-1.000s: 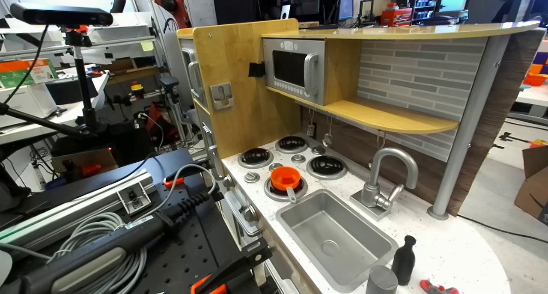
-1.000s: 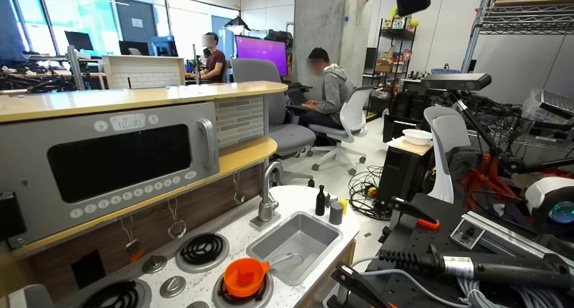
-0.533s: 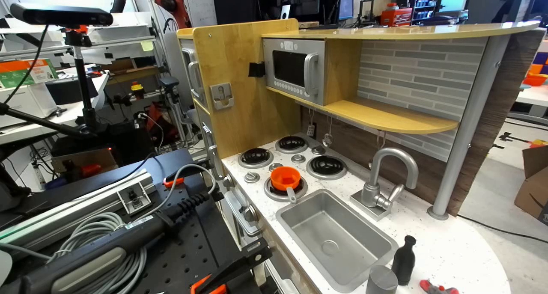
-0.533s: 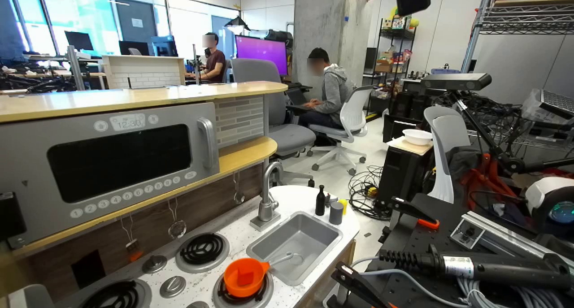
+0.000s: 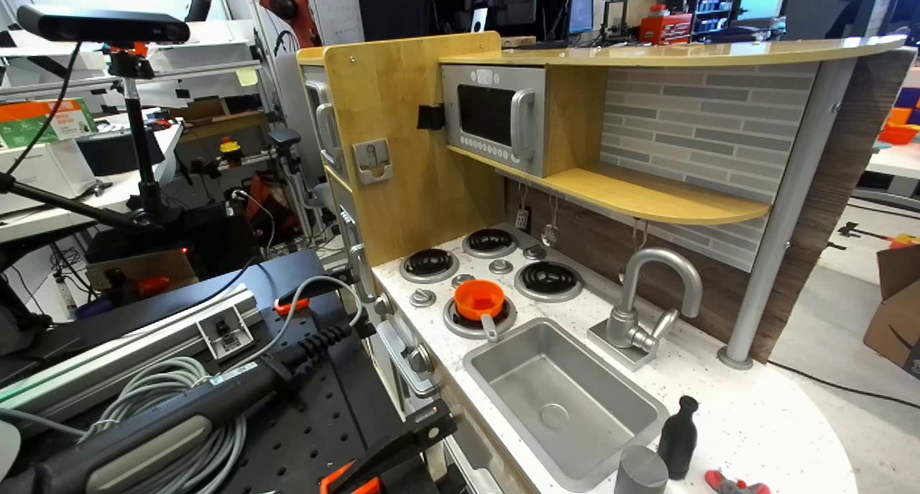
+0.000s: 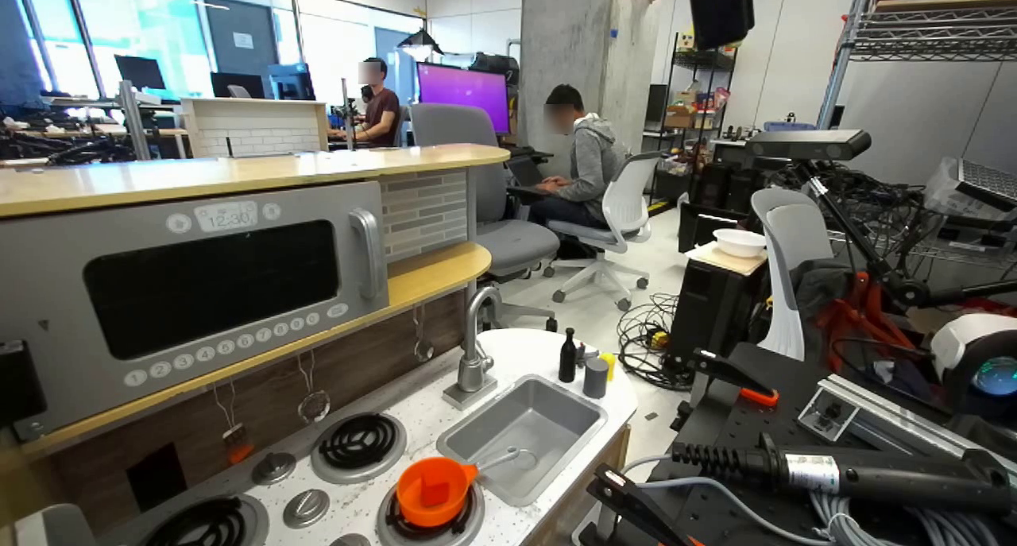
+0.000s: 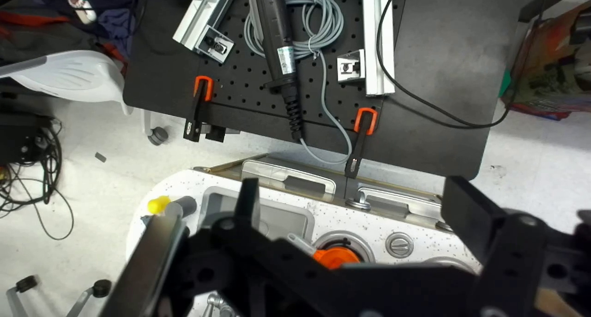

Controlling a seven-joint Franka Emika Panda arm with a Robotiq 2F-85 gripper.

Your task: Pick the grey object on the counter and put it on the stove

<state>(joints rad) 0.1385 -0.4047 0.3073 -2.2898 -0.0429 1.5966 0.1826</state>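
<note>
The grey object is a small grey cylinder [image 5: 640, 471]. It stands upright on the white counter [image 5: 762, 415] beside the sink's end, next to a dark bottle. It also shows in an exterior view [image 6: 595, 377] and in the wrist view [image 7: 187, 205]. The stove's dark burners [image 5: 548, 282] lie beyond the sink, and an orange pan [image 5: 479, 299] sits on the burner nearest it. My gripper [image 7: 352, 185] is open and empty, high above the counter, with its fingers wide apart. A dark block at the top of an exterior view [image 6: 721, 9] seems to be part of it.
The dark bottle [image 5: 678, 440], a yellow item [image 6: 609, 365] and a red-grey toy [image 5: 734, 484] are near the cylinder. The grey sink [image 5: 517, 379] and tap [image 5: 631, 293] lie between it and the stove. The microwave [image 5: 496, 113] and shelf overhang the back. A black table [image 7: 438, 77] stands opposite.
The dark block at the top of an exterior view has moved down and slightly left. The cylinder, pan and other counter items have not moved.
</note>
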